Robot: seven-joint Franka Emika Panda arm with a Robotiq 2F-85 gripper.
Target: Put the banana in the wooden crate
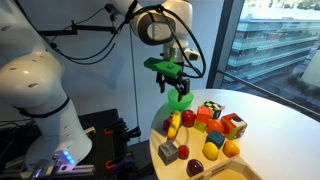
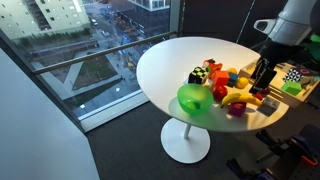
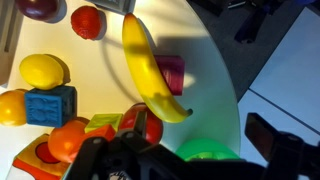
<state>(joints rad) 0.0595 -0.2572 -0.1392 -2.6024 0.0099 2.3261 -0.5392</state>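
The yellow banana (image 3: 150, 70) lies on the white round table (image 3: 205, 80) among toy fruits; it also shows in both exterior views (image 1: 175, 123) (image 2: 238, 97). My gripper (image 3: 183, 148) hangs above the table, over the banana's near end and beside the green bowl. Its fingers are spread and hold nothing. In an exterior view the gripper (image 1: 168, 75) is above the banana. The pale wooden crate (image 1: 236, 172) is partly in view at the table's edge, past the toys (image 2: 268, 104).
Around the banana lie a lemon (image 3: 42, 70), a blue block (image 3: 52, 104), a red fruit (image 3: 88, 22), a maroon block (image 3: 172, 74) and coloured cubes (image 1: 232, 125). The table edge and a window wall (image 2: 90, 60) are close by.
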